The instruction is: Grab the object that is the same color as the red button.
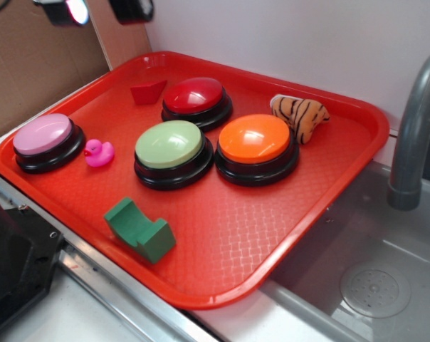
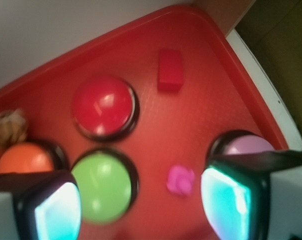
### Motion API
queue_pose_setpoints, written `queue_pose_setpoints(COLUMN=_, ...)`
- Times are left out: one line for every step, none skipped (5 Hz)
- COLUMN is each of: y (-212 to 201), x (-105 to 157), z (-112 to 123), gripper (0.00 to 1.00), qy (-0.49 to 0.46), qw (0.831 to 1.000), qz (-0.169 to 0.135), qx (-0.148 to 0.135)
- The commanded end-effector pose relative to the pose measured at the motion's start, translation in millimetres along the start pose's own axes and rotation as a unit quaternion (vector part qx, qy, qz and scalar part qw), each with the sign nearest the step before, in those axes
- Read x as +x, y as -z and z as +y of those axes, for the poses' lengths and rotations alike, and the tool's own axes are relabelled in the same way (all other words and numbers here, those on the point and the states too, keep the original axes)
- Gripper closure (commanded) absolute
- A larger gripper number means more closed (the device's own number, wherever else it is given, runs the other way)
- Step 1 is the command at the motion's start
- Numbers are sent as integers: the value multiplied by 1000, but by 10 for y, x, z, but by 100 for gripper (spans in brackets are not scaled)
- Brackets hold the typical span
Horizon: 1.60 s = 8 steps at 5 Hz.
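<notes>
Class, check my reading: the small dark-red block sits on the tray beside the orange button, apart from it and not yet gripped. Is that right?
One detail is wrong: the small dark-red block lies beside the red button, not the orange button. The exterior view shows this. It is on the tray, apart and ungripped.

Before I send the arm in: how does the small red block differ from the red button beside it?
The red block is a small, matte, flat-faced wedge; the red button is much larger, a round glossy dome. The block is one solid piece lying directly on the tray; the button sits on a black circular base. Both are dark red.
</notes>
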<state>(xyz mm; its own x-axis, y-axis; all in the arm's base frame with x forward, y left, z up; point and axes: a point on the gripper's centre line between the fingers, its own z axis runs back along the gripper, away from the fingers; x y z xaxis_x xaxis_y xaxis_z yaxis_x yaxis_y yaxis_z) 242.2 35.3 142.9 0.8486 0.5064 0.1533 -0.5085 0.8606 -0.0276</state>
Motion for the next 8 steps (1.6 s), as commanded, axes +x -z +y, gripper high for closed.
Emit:
queue_pose_setpoints(y=313, x=560, z=122, gripper=0, qy=-60, qw=998, qz=-27, qx=13)
queue_pose_setpoints(y=470, x=743, z=200, gripper=0, qy=-67, qw=997, qz=-32, qx=30)
queue_pose_setpoints(y=596, x=832, z=292, gripper=0, qy=-68, qw=996, qz=-35, qx=40)
queue_pose_setpoints(y=706, x=899, z=393, gripper=0, qy=-58, qw=996, qz=-40, qx=48)
queue_pose_setpoints(y=800, x=864, z=471, gripper=0, qy=-57, qw=996, qz=-31, qx=62)
queue_pose_setpoints(y=921, x=844, z=493, gripper=0, qy=-53, qw=997, qz=-21, qx=58)
queue_pose_setpoints(y=1150, x=846, z=385, gripper=0, qy=-43, qw=998, qz=-2, qx=38)
queue_pose_setpoints(y=1286, x=791, z=416, gripper=0, qy=-35, qw=999, qz=20, qx=32)
